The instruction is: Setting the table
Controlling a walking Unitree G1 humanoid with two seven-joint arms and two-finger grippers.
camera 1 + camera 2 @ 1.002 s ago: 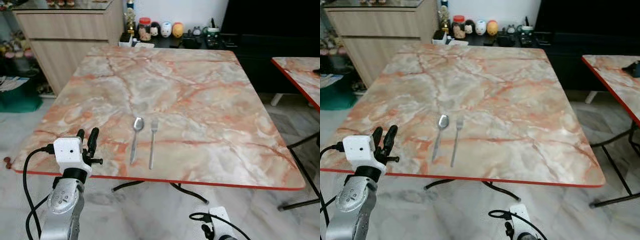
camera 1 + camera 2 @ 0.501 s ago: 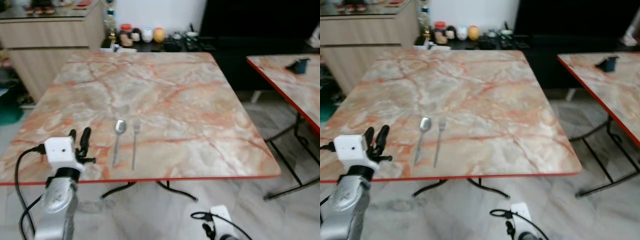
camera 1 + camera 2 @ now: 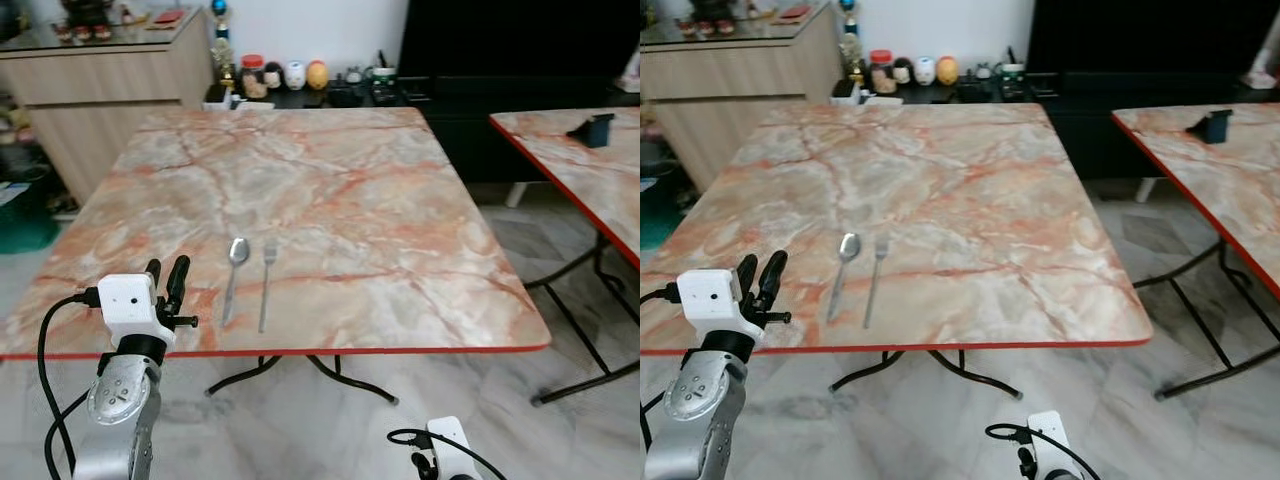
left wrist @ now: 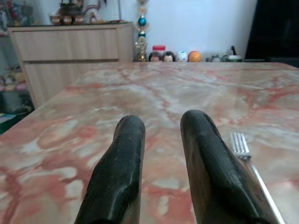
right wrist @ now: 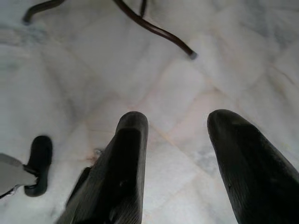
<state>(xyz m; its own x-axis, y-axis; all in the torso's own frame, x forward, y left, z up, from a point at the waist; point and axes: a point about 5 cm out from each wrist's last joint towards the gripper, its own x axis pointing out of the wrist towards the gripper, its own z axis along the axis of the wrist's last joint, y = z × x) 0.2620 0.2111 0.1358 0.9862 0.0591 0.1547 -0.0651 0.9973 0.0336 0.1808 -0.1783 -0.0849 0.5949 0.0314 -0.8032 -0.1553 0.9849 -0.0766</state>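
A metal spoon (image 3: 233, 274) and a metal fork (image 3: 265, 286) lie side by side near the front edge of the marble-patterned table (image 3: 330, 190), spoon to the left. My left gripper (image 3: 166, 275) is raised over the table's front left part, left of the spoon, open with nothing between its fingers. In the left wrist view the left gripper (image 4: 161, 122) points across the tabletop and the fork (image 4: 240, 145) lies just beside one finger. My right gripper (image 5: 184, 122) hangs low below the table edge, open, pointing at the floor.
A second marble table (image 3: 580, 170) stands at the right with a small dark object (image 3: 597, 129) on it. A wooden cabinet (image 3: 110, 85) is at the back left. Jars and figurines (image 3: 290, 74) sit on a low dark unit behind the table. Black table legs (image 3: 350, 378) cross the tiled floor.
The camera has shifted right and back, so the second table now shows more. The spoon and fork have not moved. My left gripper has moved slightly nearer the spoon, open.
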